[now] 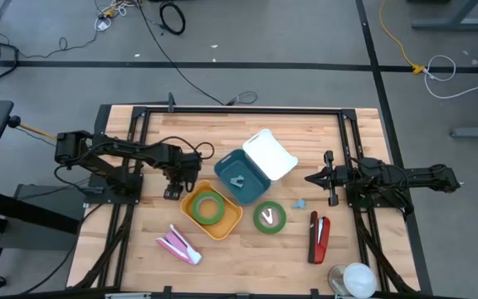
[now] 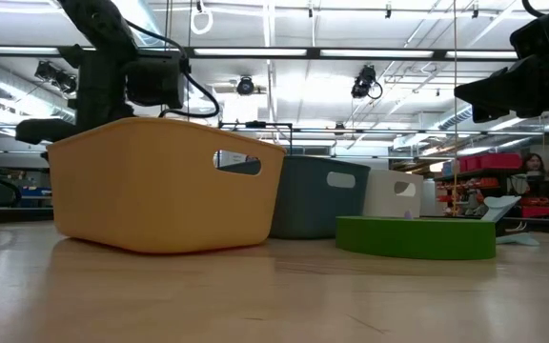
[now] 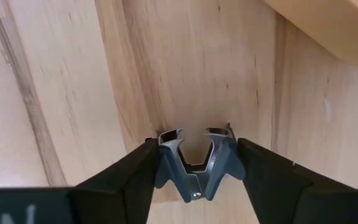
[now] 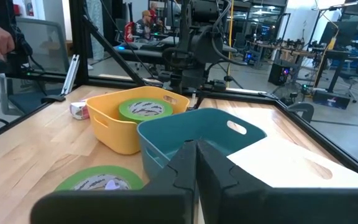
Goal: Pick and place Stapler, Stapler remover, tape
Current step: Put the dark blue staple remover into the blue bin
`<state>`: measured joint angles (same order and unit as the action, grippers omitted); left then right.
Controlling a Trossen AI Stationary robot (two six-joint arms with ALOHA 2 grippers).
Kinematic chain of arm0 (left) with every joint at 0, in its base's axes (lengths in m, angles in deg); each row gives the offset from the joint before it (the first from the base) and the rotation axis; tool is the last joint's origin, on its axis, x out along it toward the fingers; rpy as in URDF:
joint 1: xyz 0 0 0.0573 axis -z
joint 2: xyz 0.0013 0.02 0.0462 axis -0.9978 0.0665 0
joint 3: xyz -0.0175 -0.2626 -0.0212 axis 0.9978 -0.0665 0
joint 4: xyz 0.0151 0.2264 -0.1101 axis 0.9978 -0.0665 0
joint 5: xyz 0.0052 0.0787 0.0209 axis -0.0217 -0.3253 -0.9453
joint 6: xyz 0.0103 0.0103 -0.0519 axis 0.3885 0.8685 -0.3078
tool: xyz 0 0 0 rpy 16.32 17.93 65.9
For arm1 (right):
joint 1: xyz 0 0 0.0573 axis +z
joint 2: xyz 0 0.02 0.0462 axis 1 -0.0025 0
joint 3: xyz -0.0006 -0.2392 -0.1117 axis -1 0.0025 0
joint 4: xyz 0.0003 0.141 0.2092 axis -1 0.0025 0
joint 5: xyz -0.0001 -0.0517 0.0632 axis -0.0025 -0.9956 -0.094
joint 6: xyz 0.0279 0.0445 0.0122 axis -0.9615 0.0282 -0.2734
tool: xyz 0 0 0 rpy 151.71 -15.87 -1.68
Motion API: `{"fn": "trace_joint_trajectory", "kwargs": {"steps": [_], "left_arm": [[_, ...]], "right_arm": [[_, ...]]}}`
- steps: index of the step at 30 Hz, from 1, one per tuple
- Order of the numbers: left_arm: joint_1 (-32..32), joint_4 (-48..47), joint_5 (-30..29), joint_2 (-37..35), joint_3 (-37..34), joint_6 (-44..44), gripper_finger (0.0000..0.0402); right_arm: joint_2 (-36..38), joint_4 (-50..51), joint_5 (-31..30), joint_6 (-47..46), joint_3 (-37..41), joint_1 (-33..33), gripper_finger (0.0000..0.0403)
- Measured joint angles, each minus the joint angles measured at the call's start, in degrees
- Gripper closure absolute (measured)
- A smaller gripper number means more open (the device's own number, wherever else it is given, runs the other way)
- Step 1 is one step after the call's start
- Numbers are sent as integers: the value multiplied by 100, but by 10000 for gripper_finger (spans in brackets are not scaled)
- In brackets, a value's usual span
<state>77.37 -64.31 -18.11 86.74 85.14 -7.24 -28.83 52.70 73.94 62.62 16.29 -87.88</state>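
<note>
A blue-grey staple remover (image 3: 194,168) lies on the wooden table just left of the yellow bin (image 1: 222,223), and my left gripper (image 3: 196,149) points down over it, closing on it. That bin holds one green tape roll (image 1: 209,207). A second green tape roll (image 1: 270,218) lies flat on the table. The red and black stapler (image 1: 318,237) lies near the right front. Another staple remover (image 1: 237,179) sits in the teal bin (image 1: 226,164). My right gripper (image 1: 309,177) waits shut and level at the right. My left gripper is closing on the staple remover with its two fingers, one beside each outer wing (image 3: 161,163). The fingers come from above, pointing down. The remover's metal claws (image 3: 169,134) point away past the fingertips and its hinge (image 3: 194,194) lies back between the fingers. It rests on the table.
A white bin (image 1: 270,154) leans against the teal bin's far right side. A pink stapler (image 1: 178,245) lies near the front left, a small blue piece (image 1: 299,203) right of the tape, and a white round object (image 1: 357,278) at the front right corner.
</note>
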Motion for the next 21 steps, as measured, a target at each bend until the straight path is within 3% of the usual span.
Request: {"fn": "trace_joint_trajectory", "kwargs": {"steps": [21], "left_arm": [[0,51,-38,-2,-1,4,249]], "right_arm": [[0,-2,0,0,0,-1,390]]}}
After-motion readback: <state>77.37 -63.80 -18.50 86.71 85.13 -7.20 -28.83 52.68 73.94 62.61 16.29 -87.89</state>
